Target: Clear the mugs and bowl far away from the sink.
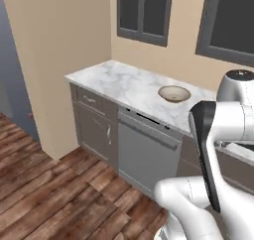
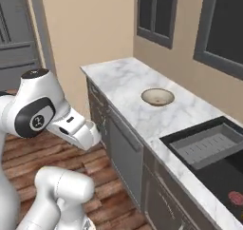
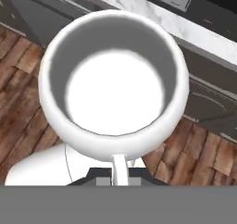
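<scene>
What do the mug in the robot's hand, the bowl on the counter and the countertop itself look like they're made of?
The mug looks like glazed white ceramic: smooth, glossy, thick rounded rim. The bowl seems to be stoneware or ceramic, brownish outside and matte cream inside, though this is less certain. The countertop looks like polished marble or a marble-look slab: white with soft grey veining.

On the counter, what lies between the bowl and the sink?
Nothing: in the right base view, only bare marble counter separates the bowl from the sink.
</scene>
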